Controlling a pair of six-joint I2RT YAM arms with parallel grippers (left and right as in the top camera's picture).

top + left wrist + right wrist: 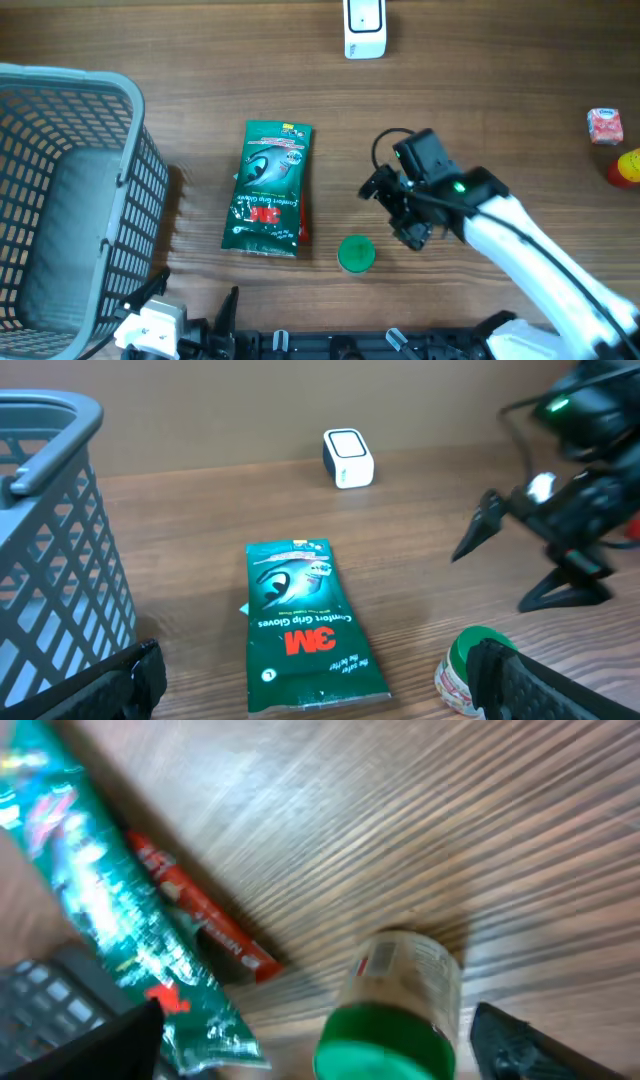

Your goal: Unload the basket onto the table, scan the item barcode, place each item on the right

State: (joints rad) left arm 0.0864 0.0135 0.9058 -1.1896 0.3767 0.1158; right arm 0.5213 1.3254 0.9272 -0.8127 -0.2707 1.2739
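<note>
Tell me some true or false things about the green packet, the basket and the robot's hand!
1. The green 3M glove packet lies inside the grey plastic basket. False: it lies flat on the wooden table beside the basket.
2. The right hand is open, gripping nothing. True.
3. The small bottle with the round green lid sits on top of the packet. False: it stands on the table beside the packet.
4. The white box-shaped scanner sits at the table's far edge, apart from the packet. True.
</note>
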